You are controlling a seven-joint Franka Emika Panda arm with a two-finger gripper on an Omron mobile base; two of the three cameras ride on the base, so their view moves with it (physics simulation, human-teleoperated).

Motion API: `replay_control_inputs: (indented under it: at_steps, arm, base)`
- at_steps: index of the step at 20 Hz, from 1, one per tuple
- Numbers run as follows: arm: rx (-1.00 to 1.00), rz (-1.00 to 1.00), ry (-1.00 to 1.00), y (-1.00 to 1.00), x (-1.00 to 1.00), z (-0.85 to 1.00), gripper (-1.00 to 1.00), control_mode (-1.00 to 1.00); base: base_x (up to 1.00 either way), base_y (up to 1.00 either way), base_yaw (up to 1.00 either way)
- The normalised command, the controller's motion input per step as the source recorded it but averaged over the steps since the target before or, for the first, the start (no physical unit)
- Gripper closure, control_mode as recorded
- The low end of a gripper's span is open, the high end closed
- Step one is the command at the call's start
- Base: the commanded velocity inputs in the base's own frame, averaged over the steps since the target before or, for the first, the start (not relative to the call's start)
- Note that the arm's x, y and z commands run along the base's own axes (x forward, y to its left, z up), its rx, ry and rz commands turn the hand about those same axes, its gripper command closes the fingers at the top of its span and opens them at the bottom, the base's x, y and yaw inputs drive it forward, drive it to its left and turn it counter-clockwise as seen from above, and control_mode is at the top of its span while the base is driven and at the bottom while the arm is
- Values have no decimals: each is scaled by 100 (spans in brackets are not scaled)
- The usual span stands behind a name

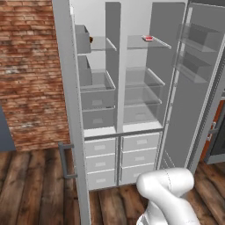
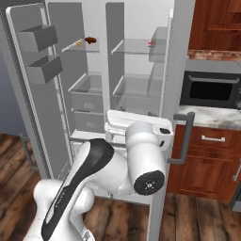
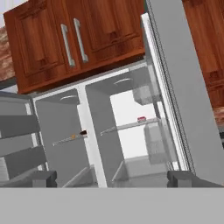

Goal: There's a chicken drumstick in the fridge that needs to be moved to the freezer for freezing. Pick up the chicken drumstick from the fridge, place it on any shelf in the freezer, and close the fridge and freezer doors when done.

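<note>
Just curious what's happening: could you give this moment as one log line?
doors: both open | drumstick: on upper shelf, untouched | fingers: open, empty

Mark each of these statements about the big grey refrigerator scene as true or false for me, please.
1. Both tall grey doors stand open. True.
2. The two-finger gripper holds the small dark reddish-brown drumstick. False: the drumstick lies on a clear glass upper shelf, and the gripper is open with nothing between its fingertips.
3. The small flat red-and-white item shares the drumstick's shelf. False: it lies on the upper shelf of the other compartment, across the divider.
4. A black microwave sits among the reddish wooden cabinets beside the unit. True.
5. The floor is white tile. False: it is brown wooden planks.
</note>
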Motion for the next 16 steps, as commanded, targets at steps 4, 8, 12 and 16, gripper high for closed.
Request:
replay_control_inputs:
  at_steps: [4,8,12,16]
  arm:
    - [5,19,-10,-76,22,-9,-100,-100]
    - [11,20,-15,-65,34,0,-100,-100]
    - [9,20,-9,-53,49,0,-100,-100]
    - [8,14,-4,-49,56,0,-100,-100]
  base:
    - [0,0,0]
    - [0,0,0]
    - [0,0,0]
    - [0,0,0]
